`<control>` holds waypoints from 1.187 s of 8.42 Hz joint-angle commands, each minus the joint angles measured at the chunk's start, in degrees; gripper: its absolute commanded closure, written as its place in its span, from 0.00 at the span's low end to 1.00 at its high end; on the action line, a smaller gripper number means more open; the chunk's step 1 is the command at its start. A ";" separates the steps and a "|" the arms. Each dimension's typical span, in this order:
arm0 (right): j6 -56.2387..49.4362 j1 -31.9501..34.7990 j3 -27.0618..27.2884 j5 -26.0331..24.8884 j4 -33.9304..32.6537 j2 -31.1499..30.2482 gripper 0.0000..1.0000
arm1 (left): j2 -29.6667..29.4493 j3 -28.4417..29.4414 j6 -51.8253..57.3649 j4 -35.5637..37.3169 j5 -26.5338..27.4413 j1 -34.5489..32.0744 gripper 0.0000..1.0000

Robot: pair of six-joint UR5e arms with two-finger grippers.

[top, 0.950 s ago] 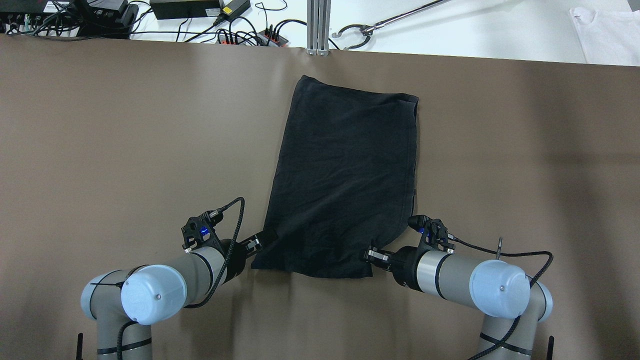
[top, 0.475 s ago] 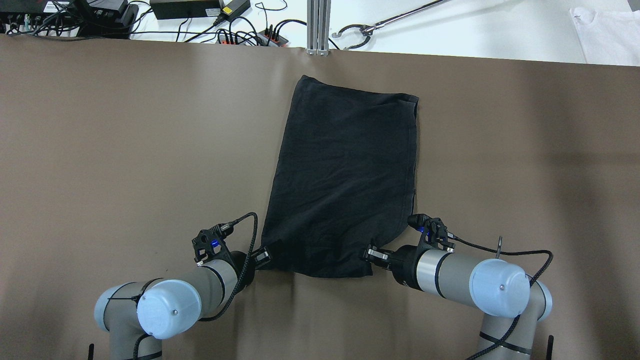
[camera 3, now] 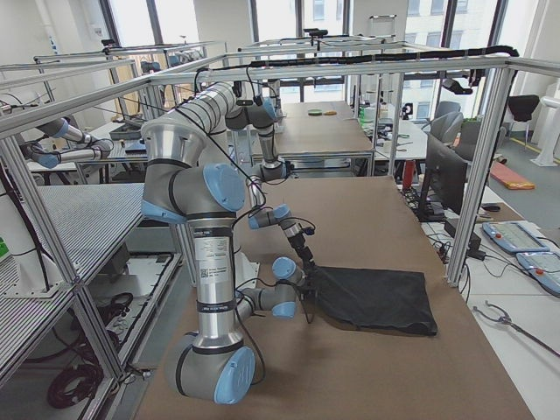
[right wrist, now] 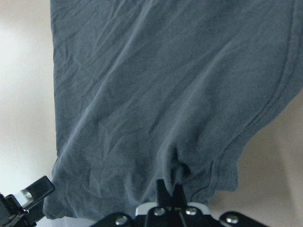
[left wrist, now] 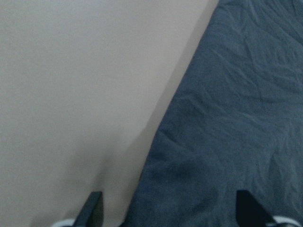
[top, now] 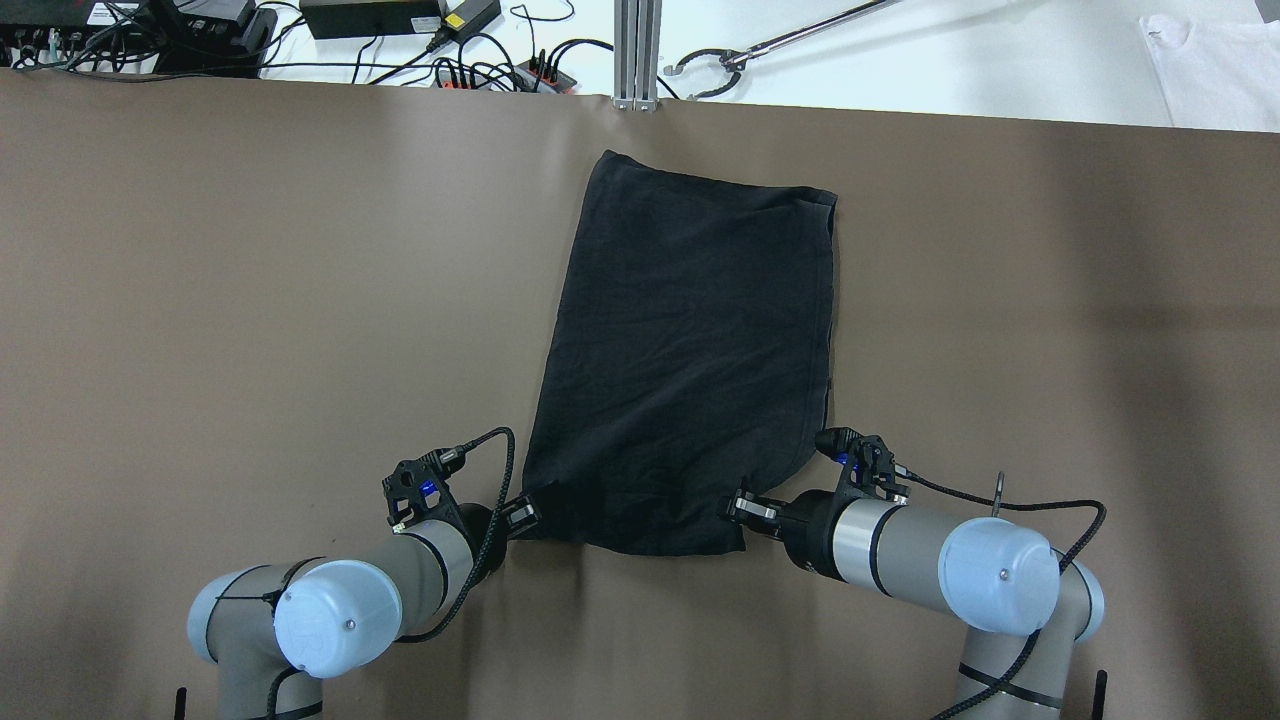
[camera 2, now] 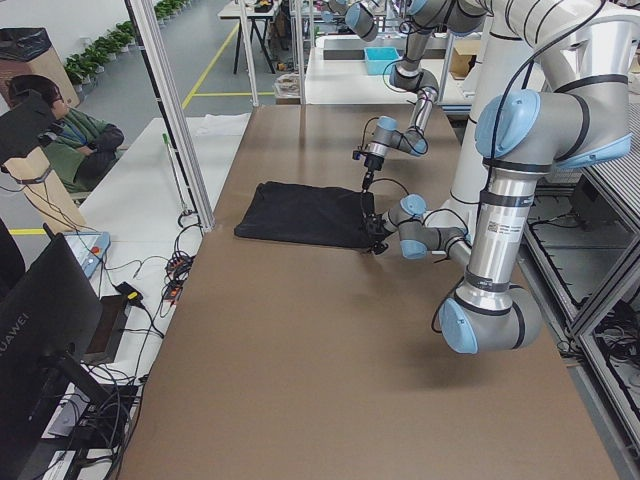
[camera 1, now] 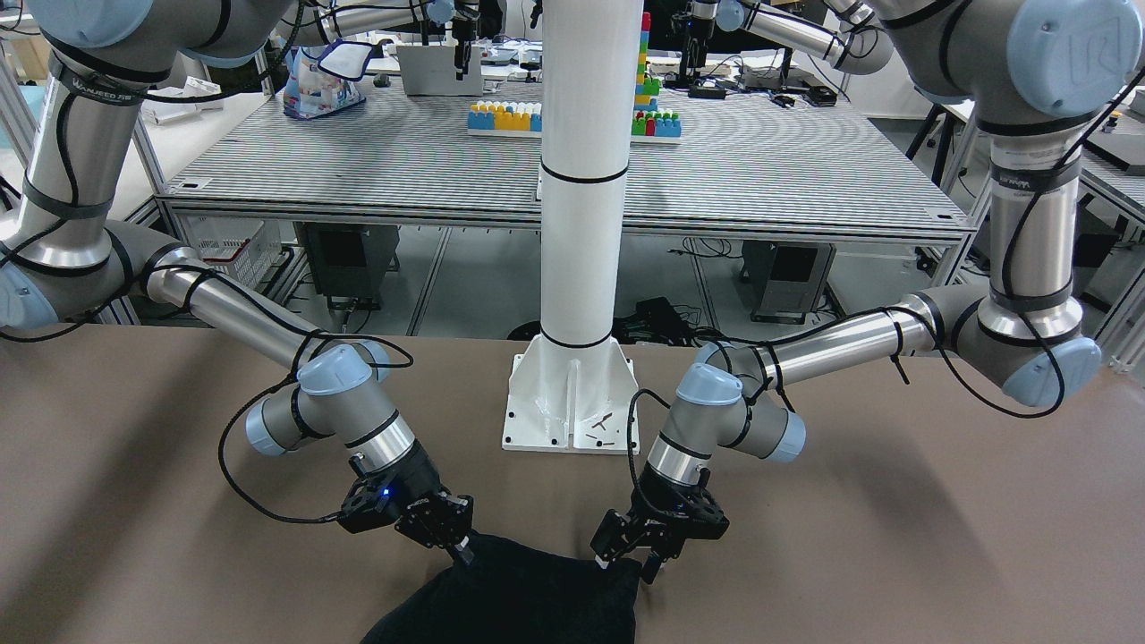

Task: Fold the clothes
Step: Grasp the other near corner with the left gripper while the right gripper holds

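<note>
**Both grippers at the cloth's near hem**

The brown table [top: 200,300] lies under everything. The white pillar [camera 1: 581,224] stands behind both tools, apart from the fabric. Well ahead of the fingertips, past the table's far edge, I see an aluminium post [top: 637,50] and cables and power bricks [top: 400,20].

The clothes [top: 690,350] are one plain black piece, roughly rectangular. It lies flat with shallow wrinkles, except at the near end, which the right gripper holds up off the table, and has a stitched hem down its right side. It stretches forward from both tools, with its near corners at their tips.

I read the right gripper [top: 745,508] as pinched on the near hem, since the wrist view shows a small pucker of fabric between its closed tips. I read the left gripper [top: 525,512] as spread. One of its fingers [left wrist: 93,210] is over bare table and the other is over cloth, with the side edge running between them.
</note>
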 commanded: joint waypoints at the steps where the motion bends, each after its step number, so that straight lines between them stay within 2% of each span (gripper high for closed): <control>1: -0.09 0.02 0.00 0.00 0.00 -0.09 1.00 | -0.27 0.00 0.03 0.06 0.60 0.00 0.25; 2: 0.00 0.02 0.00 0.00 0.00 0.00 1.00 | -0.09 0.00 0.03 0.06 2.35 0.96 0.46; 3: 0.00 0.02 0.00 0.00 0.00 0.00 1.00 | -0.27 0.09 0.03 0.06 3.06 2.19 0.60; 4: 0.00 0.10 0.00 0.00 0.00 -0.08 1.00 | -0.18 0.09 0.03 0.06 3.68 2.90 0.68; 5: 0.00 0.11 0.00 0.00 0.00 -0.09 1.00 | -0.09 -0.17 0.03 0.06 4.29 2.90 0.95; 6: -0.09 0.19 0.00 0.09 0.00 -0.09 1.00 | -0.09 -0.79 0.20 0.14 4.39 2.90 1.00; 7: -0.09 0.19 0.09 0.26 0.08 -0.09 1.00 | 0.17 -2.27 0.81 0.23 3.95 2.73 1.00; 10: 0.00 -0.16 4.81 6.92 -0.09 -0.70 1.00 | 2.54 -13.77 3.28 1.98 3.60 2.90 1.00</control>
